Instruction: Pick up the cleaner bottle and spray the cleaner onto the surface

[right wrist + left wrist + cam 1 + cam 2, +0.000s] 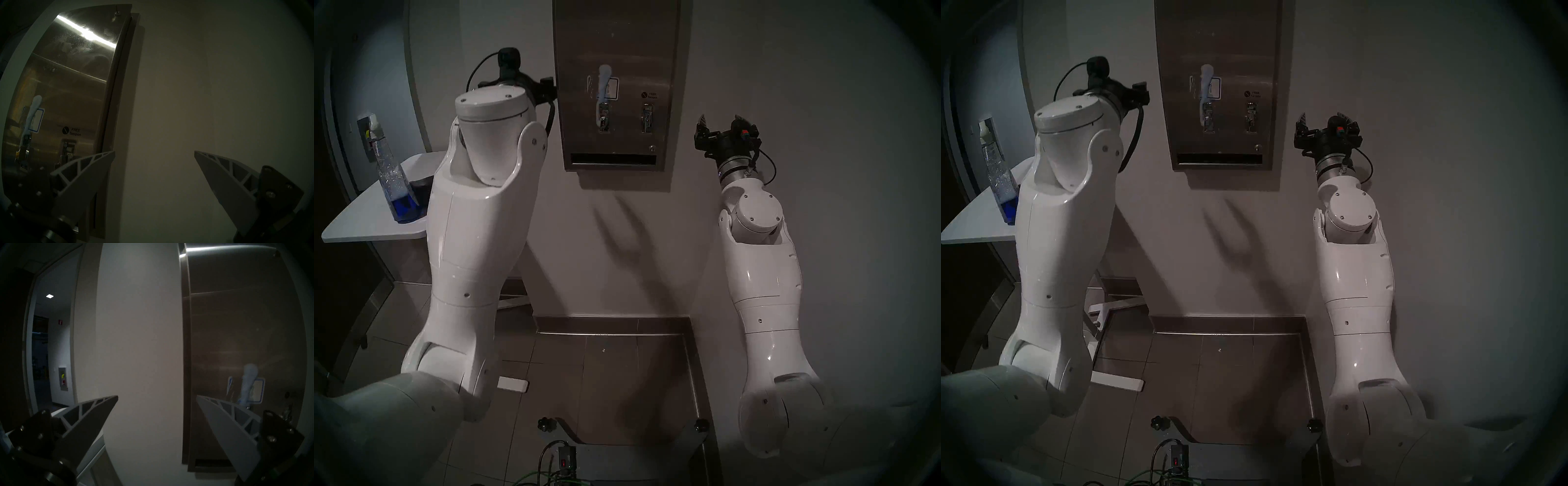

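Observation:
The cleaner bottle (pixel 390 169) (pixel 998 176) stands upright on a small white table (pixel 354 220) at far left, with blue liquid at its bottom and nothing gripping it. The surface, a steel wall dispenser (pixel 616 51) (pixel 1236 51) (pixel 237 327) (pixel 68 76), carries a whitish foam streak of cleaner (pixel 604 91) (pixel 1206 88) (pixel 249 382) (pixel 33 112) running over its blue-edged sticker. My left gripper (pixel 157 396) is open and empty, raised just left of the dispenser and facing the wall. My right gripper (pixel 721 118) (pixel 1324 117) (pixel 154 151) is open and empty, to the dispenser's right.
My left elbow (pixel 490 112) rises between the head camera and the table, hiding part of it. A doorway (pixel 42 344) opens at far left. Below are a tiled floor (pixel 612 366), a steel baseboard (pixel 612 322), the table's white foot (pixel 1117 373) and my base with cables (pixel 565 461).

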Motion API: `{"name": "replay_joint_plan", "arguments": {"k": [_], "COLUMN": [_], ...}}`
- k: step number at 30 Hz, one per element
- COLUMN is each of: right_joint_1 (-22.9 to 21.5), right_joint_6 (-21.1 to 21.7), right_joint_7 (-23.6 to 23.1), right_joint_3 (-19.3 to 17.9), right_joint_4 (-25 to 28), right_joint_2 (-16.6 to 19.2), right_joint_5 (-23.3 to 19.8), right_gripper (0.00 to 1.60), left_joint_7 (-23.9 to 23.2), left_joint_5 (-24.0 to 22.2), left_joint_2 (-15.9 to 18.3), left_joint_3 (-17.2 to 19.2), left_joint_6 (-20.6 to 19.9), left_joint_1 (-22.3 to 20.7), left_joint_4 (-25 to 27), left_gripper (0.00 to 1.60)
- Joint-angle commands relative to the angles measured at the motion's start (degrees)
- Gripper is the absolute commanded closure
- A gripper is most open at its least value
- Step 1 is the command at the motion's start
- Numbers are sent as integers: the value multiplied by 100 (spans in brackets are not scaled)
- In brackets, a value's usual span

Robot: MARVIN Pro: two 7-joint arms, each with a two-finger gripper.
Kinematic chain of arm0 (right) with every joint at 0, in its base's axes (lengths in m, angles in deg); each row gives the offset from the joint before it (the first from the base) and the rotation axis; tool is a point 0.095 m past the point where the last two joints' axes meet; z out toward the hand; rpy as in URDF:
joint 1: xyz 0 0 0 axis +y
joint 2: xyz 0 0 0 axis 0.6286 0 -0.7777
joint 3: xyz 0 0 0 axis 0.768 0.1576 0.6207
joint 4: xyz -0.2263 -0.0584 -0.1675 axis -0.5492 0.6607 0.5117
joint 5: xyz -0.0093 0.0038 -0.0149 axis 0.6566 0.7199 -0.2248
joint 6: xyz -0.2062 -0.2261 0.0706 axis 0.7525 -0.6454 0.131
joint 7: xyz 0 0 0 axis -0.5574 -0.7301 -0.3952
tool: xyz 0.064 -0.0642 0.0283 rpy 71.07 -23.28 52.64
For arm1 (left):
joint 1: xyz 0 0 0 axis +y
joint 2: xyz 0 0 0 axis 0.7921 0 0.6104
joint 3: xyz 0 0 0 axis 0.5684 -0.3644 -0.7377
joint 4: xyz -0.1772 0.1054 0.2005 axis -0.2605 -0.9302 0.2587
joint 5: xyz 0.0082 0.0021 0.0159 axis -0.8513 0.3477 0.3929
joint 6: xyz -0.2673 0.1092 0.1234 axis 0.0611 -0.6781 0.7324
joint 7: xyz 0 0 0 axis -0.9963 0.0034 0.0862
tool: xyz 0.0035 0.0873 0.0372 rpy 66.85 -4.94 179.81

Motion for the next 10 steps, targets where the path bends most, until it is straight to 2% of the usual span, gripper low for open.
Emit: {"name": "replay_joint_plan", "arguments": {"k": [1, 2, 3, 5, 10], "right_joint_1": [18, 47, 47, 93, 119], "right_joint_6": [438, 628, 628, 974, 1346], "right_joint_7": [100, 125, 125, 160, 186], "right_joint_3": [18, 30, 30, 50, 74], "right_joint_4": [587, 688, 688, 865, 1027], "right_joint_2": [-19, -27, -27, -40, -49], "right_joint_5": [122, 150, 150, 198, 241], "right_gripper": [0, 0, 0, 0, 0], "left_joint_7": [295, 373, 373, 440, 485], "left_joint_5": [-25, -41, -41, -47, -62], "left_joint_2": [-190, -233, -233, -274, -276], "left_joint_3": [151, 159, 159, 184, 166], "left_joint_6": [252, 337, 337, 525, 711], "left_joint_1": [645, 757, 757, 1087, 1276], "left_joint_4": [644, 718, 718, 1004, 1152], "left_gripper": [0, 0, 0, 0, 0]}}
